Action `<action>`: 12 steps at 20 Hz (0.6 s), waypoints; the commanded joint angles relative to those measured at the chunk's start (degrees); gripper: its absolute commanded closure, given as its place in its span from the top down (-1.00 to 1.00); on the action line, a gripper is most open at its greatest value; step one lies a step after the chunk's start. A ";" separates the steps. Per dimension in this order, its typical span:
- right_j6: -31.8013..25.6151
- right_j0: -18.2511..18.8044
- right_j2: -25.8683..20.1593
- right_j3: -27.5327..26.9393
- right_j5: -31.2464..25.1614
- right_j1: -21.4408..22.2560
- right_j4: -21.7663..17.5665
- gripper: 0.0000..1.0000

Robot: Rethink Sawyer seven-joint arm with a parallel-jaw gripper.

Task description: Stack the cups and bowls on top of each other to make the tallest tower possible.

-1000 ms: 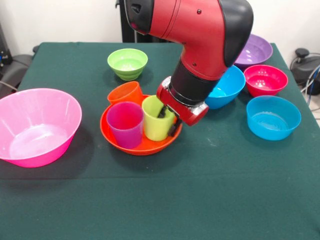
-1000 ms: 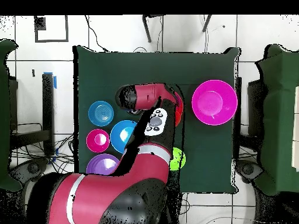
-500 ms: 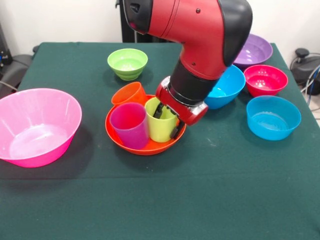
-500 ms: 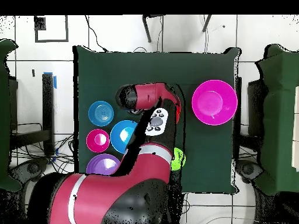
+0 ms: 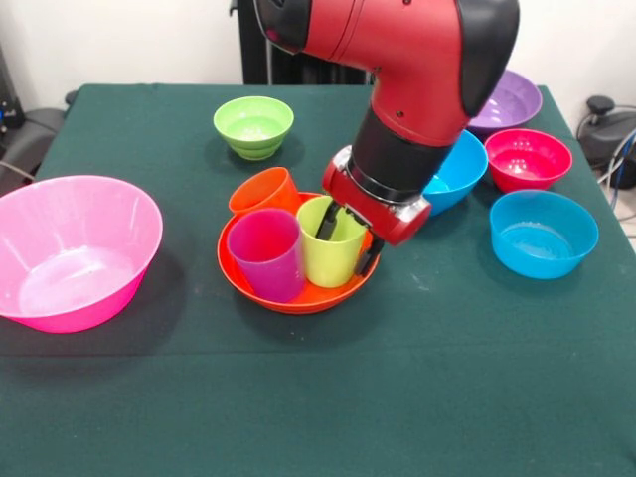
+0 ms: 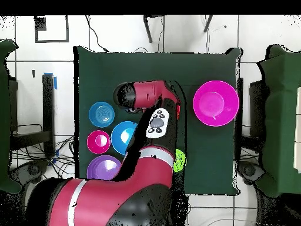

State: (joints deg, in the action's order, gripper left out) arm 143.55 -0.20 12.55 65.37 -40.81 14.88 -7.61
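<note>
An orange bowl sits mid-table with three cups standing in it: a purple cup at the front, an orange cup leaning at the back, and a lime green cup on the right. My gripper straddles the lime green cup's right wall, one finger inside the cup and one outside, wide open around that wall. In the overhead view the arm hides the gripper, the cups and most of the orange bowl. No tower stands anywhere.
A big pink bowl lies at the left and a small green bowl behind. At the right are a blue bowl, a purple bowl, a red bowl and a light blue bowl.
The gripper has shifted right in the front view and opened around the lime green cup's right wall. The orange bowl and the other two cups have slid right with it.
</note>
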 commanded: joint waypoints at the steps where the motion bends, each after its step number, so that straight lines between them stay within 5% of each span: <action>1: -11.12 1.54 -9.31 2.87 -0.56 2.14 -2.32 1.00; 12: -14.33 3.54 -12.25 5.40 -1.44 5.99 -3.45 1.00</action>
State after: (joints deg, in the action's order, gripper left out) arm 143.55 1.49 9.08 65.78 -40.81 19.25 -7.69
